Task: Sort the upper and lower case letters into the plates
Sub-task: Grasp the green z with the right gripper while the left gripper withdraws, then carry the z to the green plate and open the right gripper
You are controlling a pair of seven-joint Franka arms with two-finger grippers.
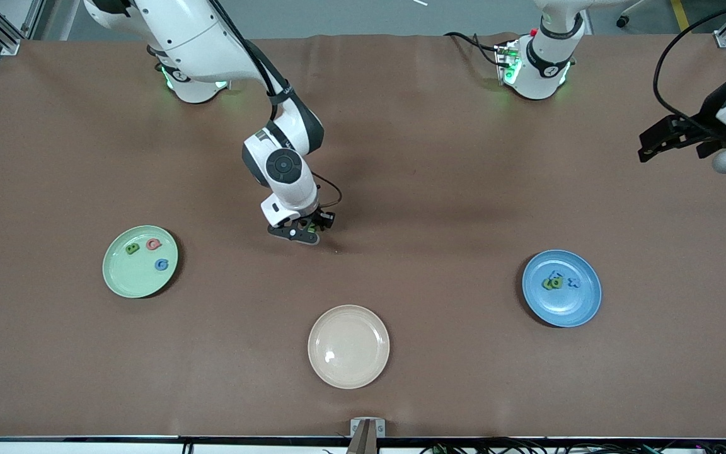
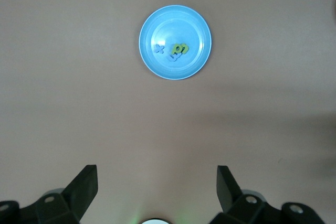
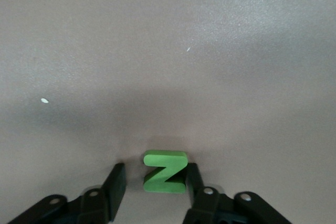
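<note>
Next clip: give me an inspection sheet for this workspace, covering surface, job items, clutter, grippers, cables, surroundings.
Surface: brown table cover, slightly creased near the robots' bases.
Job's things: mint green plate holds three letters, green, red and blue; blue plate holds a small cluster of green and blue letters; green letter Z lies on the cover.
Clutter: cream-beige plate, nothing in it.
Grippers: right gripper is low over the cover, its fingers on either side of the Z with a gap showing on one side; left gripper open, waiting in the air at the left arm's end of the table.
Cables: black cables at the left arm's base and along the table's front edge.
Surroundings: aluminium framing at the corners.
</note>
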